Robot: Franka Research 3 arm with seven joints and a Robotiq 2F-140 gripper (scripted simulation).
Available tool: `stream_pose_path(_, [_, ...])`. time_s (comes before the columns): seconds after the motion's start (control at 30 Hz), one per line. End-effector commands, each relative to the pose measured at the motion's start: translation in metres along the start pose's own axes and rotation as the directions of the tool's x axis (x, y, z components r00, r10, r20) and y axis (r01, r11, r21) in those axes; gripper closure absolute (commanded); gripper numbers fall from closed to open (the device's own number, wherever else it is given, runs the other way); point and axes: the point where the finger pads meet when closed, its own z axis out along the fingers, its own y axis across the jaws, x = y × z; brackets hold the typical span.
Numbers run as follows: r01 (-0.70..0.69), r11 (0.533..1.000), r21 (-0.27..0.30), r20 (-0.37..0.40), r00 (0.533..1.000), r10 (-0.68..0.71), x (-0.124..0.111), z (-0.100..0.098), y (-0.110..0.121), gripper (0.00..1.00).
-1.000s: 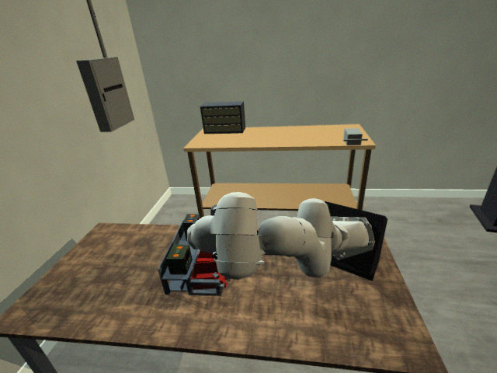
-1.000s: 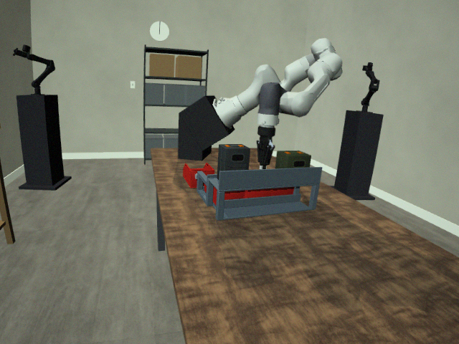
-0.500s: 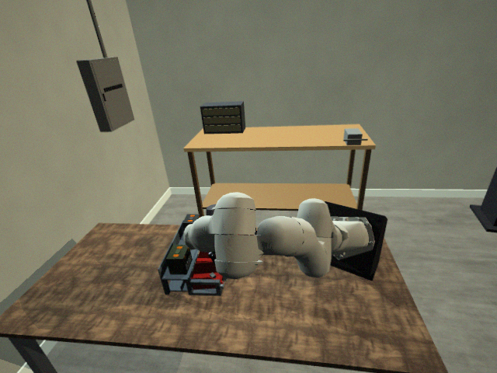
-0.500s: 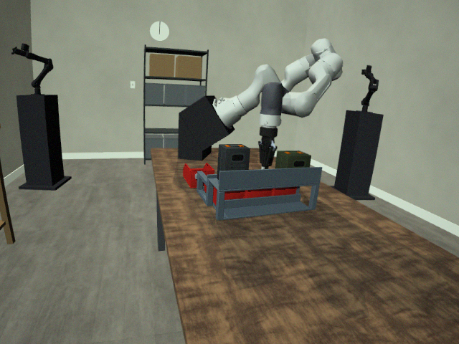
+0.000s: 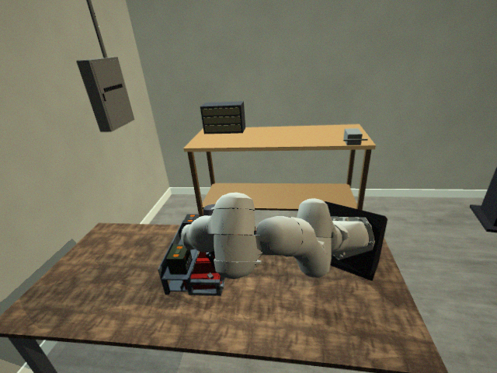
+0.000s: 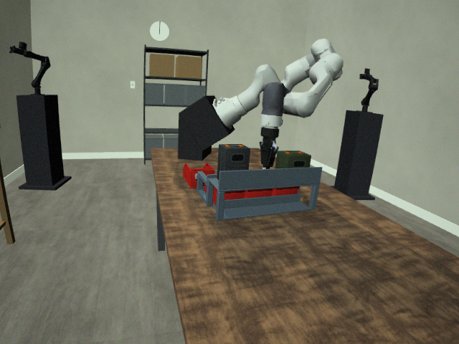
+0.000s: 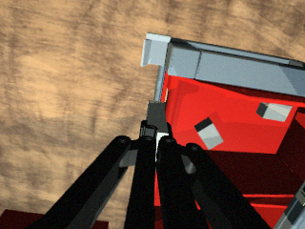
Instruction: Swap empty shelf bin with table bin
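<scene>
Fingers clenched on nothing, our gripper (image 6: 266, 166) (image 7: 153, 112) has the loaded bin (image 5: 198, 276) (image 6: 285, 191) (image 7: 238, 135) at wrist-view two o'clock, seemingly inside the shelf (image 5: 204, 292) (image 6: 270, 179) (image 7: 238, 67), the other red bin (image 6: 191, 178) out at seven, leaving us probable final seating and withdrawal.

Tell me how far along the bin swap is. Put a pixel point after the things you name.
Done: one red bin (image 6: 191, 178) (image 7: 52, 221) is out on the table. In hand: shut gripper (image 6: 266, 168) (image 7: 153, 112) at the front of the parts bin (image 5: 204, 277) (image 7: 186, 105), apparently seating it. Left: confirm it's level, back away.
</scene>
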Motion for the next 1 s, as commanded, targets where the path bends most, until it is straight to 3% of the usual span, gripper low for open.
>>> stream_pose_path(0.0, [-0.012,1.000,0.004,-0.002,1.000,0.012,0.0009,0.0010,0.0009,1.00])
stream_pose_path(0.97, [-0.012,1.000,0.004,-0.002,1.000,0.012,0.0008,-0.0002,0.0008,1.00])
